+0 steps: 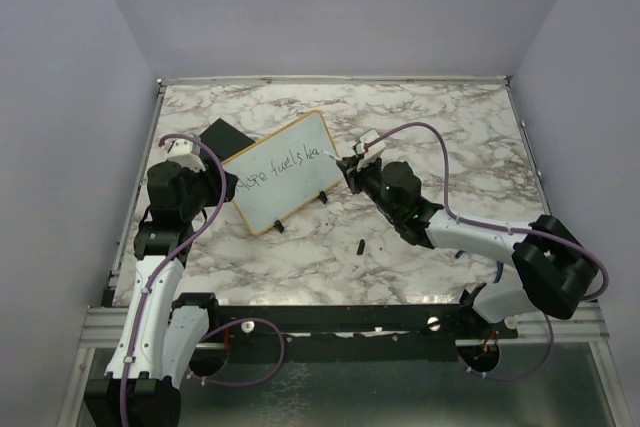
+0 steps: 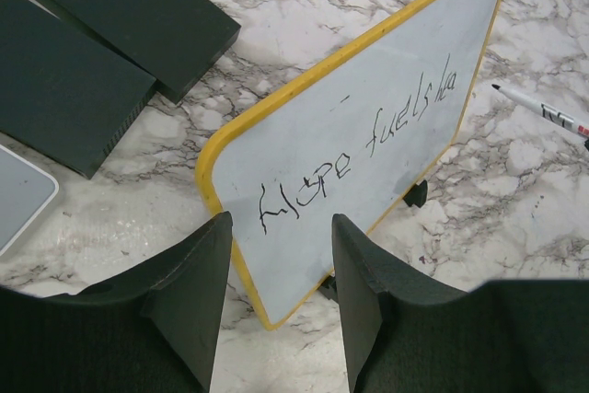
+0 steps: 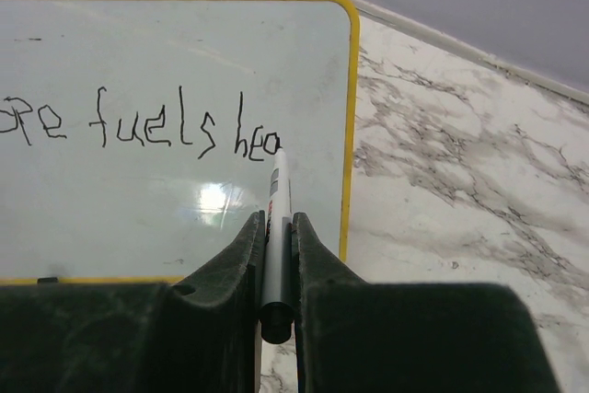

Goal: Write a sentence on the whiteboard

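Note:
The whiteboard [image 1: 285, 187] with its yellow frame stands tilted on black feet at the table's middle left. The sentence [image 1: 281, 164] reads roughly "Hope fuels hea" in dark marker. It also shows in the left wrist view [image 2: 368, 140] and the right wrist view [image 3: 147, 126]. My right gripper [image 3: 278, 220] is shut on a white marker [image 3: 278, 195], whose tip touches the board at the end of the last word. My left gripper [image 2: 281, 227] is open and empty, just in front of the board's near corner [image 2: 267, 306].
Two flat black blocks [image 2: 129, 2] [image 2: 55, 80] lie behind the board to the left. A small black cap [image 1: 359, 245] lies on the marble in front of the board. A grey white-rimmed object [image 2: 18, 195] sits at the left edge of the left wrist view.

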You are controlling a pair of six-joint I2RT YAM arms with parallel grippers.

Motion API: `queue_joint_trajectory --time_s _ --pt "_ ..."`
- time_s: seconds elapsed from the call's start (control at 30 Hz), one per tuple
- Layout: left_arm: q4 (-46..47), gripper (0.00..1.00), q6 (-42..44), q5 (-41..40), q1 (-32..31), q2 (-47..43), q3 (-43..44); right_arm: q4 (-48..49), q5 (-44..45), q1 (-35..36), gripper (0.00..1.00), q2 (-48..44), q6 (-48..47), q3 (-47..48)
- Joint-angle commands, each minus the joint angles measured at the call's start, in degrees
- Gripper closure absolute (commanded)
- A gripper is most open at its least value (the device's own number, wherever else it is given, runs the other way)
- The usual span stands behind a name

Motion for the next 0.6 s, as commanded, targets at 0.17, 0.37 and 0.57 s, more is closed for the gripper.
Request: queue_joint_trajectory --time_s 0.17,0.37,0.57 --pt "1.0 0.5 0.0 0.8 -0.4 -0.9 -0.5 -2.7 -1.0 -0.1 1.0 -3.7 1.2 -0.5" --pt "1.0 0.5 -0.1 0.5 -0.4 -1.0 -0.5 -2.2 -0.7 -0.3 0.99 -2.3 0.2 0.7" --pt "0.9 0.5 -0.1 0.1 -0.4 -0.9 -0.5 -1.4 -1.7 -1.5 0.99 -0.3 0.4 1.8"
